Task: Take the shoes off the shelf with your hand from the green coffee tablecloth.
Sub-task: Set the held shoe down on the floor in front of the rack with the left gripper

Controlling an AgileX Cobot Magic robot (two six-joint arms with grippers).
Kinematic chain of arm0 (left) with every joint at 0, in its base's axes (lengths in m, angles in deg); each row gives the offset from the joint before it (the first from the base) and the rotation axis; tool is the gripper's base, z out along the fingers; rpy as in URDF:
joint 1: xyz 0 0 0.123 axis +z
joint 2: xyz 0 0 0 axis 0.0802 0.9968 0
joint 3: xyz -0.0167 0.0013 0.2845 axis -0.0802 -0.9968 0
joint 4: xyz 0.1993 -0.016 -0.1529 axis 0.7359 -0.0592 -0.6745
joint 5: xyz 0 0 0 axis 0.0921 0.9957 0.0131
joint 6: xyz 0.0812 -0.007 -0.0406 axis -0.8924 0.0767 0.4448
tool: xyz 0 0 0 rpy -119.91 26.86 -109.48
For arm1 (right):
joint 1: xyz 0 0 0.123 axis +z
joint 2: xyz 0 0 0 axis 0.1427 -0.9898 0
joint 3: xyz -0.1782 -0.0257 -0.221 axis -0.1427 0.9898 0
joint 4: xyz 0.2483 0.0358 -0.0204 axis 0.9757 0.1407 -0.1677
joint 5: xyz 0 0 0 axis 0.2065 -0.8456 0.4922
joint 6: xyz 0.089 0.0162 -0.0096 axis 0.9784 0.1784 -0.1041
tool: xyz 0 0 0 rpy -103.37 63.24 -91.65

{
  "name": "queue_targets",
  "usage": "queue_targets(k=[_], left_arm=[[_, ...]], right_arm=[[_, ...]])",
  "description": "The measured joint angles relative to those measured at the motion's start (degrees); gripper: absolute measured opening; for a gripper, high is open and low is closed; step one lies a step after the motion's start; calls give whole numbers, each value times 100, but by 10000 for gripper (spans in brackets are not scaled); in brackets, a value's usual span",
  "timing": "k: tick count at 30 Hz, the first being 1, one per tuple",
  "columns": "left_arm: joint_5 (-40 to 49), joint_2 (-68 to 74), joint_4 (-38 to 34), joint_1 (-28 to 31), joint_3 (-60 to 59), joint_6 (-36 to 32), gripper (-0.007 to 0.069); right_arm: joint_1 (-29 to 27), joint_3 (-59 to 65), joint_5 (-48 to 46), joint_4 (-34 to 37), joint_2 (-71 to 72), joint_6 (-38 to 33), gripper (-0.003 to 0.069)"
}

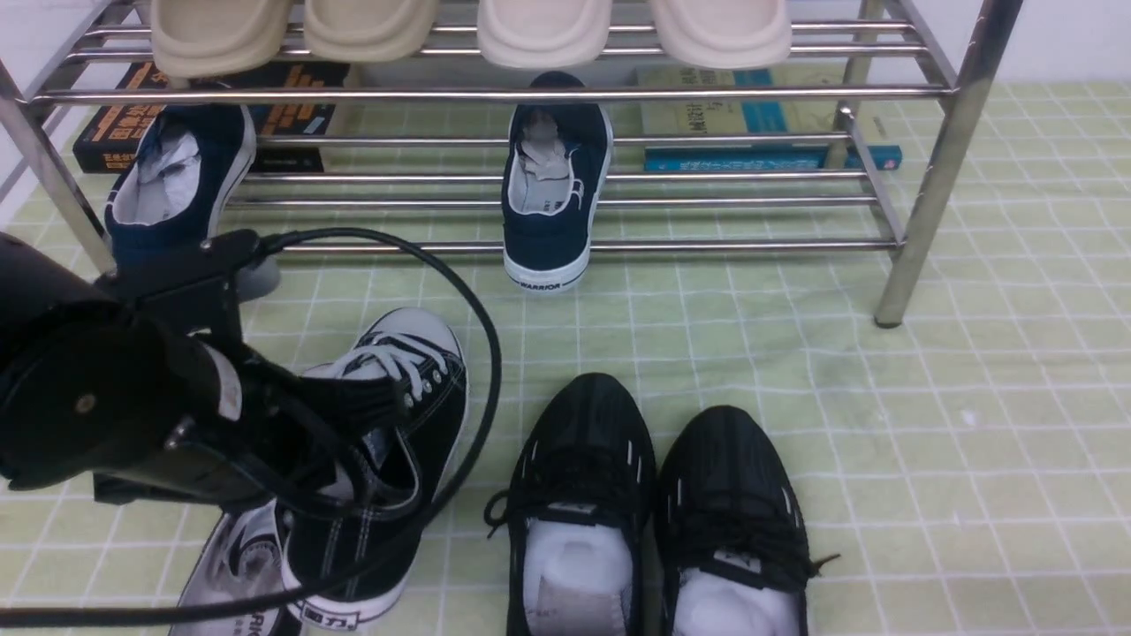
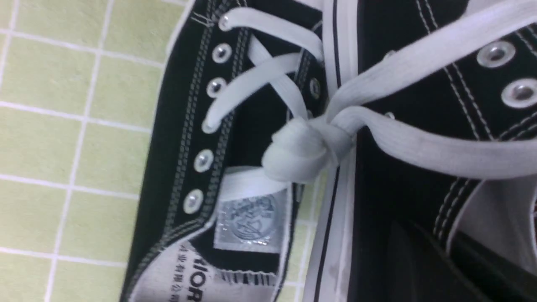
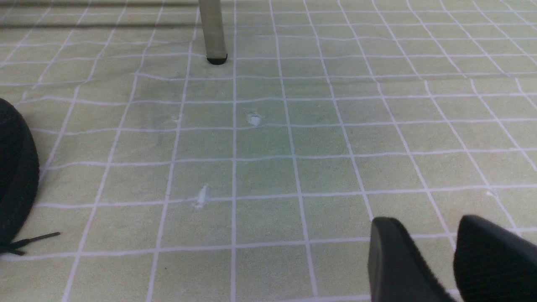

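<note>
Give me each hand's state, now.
Left hand: in among the shoes, holding a black canvas sneaker.
Right hand: open, empty.

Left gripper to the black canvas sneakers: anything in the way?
Nothing visible. The left gripper is at the collar of one black canvas sneaker, which is held up above the green tablecloth in front of the shelf; only its own cable loops beside it.

- left pincer point(image 1: 353, 415): jaws partly hidden behind its own body, holding a sneaker;
- second sneaker point(image 1: 231, 565) beneath that pincer: mostly covered, cut by the edge;
- right pincer point(image 3: 430, 235): only fingertips show
</note>
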Motion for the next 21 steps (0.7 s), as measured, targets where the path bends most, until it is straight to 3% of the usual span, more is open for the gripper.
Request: queue_targets(k=[13, 21], left_arm=[[25, 10, -861, -4, 0, -536, 14], [154, 212, -889, -4, 5, -577, 19]], right_arm=[[0, 0, 0, 0, 0, 0, 239], [0, 0, 0, 0, 0, 0, 239]])
